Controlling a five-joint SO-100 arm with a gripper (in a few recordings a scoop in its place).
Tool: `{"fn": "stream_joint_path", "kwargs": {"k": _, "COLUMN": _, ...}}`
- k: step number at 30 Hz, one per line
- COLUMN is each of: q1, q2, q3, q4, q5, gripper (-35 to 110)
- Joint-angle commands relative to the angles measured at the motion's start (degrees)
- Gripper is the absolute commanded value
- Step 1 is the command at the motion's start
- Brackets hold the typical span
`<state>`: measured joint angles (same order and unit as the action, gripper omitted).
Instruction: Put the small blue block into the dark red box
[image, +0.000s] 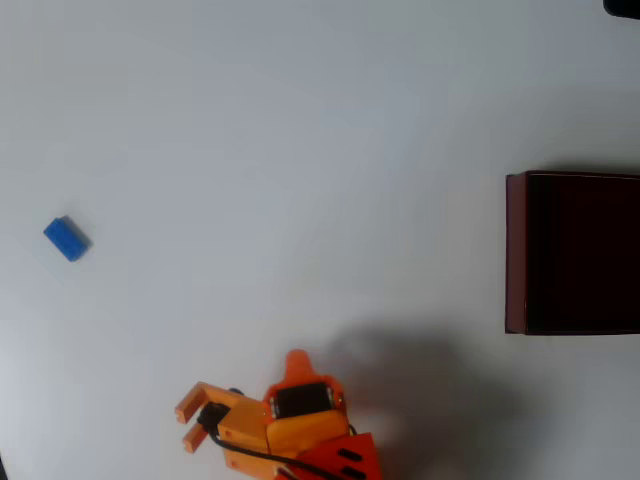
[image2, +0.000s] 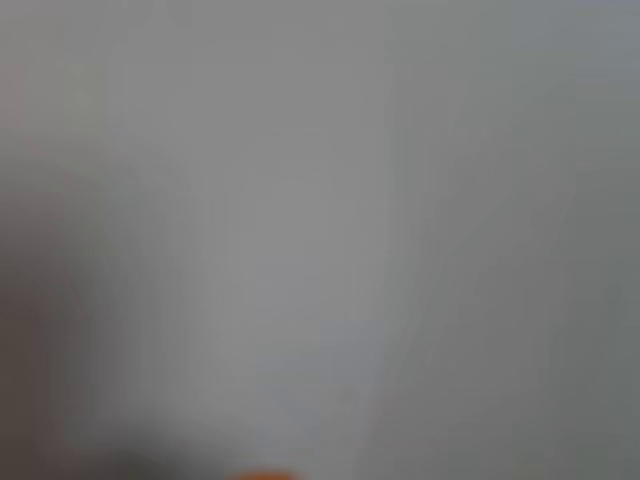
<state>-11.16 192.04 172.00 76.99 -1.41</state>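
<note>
In the overhead view the small blue block (image: 68, 239) lies alone on the pale table at the far left. The dark red box (image: 515, 252) stands at the right edge, its dark interior partly cut off by the frame. My orange gripper (image: 187, 426) is at the bottom, left of centre, with its camera bracket pointing left. The gap between the fingers can't be seen. The gripper is well below and to the right of the block, and far left of the box. The wrist view is a grey blur with an orange sliver at its bottom edge.
The pale grey table (image: 300, 150) runs bare between the block and the box. A soft shadow of the arm falls on it to the right of the gripper. A small dark object (image: 624, 7) sits in the top right corner.
</note>
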Motion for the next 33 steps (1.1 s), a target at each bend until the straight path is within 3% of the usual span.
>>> {"fn": "stream_joint_path", "kwargs": {"k": 1, "q1": 0.0, "q2": 0.09, "q3": 0.18, "q4": 0.26, "q5": 0.7, "gripper": 0}}
{"fn": "stream_joint_path", "kwargs": {"k": 23, "q1": -3.08, "q2": 0.26, "q3": -0.26, "q4": 0.26, "q5": 1.05, "gripper": 0}}
{"fn": "stream_joint_path", "kwargs": {"k": 30, "q1": -3.96, "q2": 0.18, "q3": -2.81, "q4": -1.58, "q5": 8.79, "gripper": 0}}
{"fn": "stream_joint_path", "kwargs": {"k": 33, "q1": -6.94, "q2": -7.65, "q3": -7.47, "q4": -5.45, "q5": 13.97, "gripper": 0}}
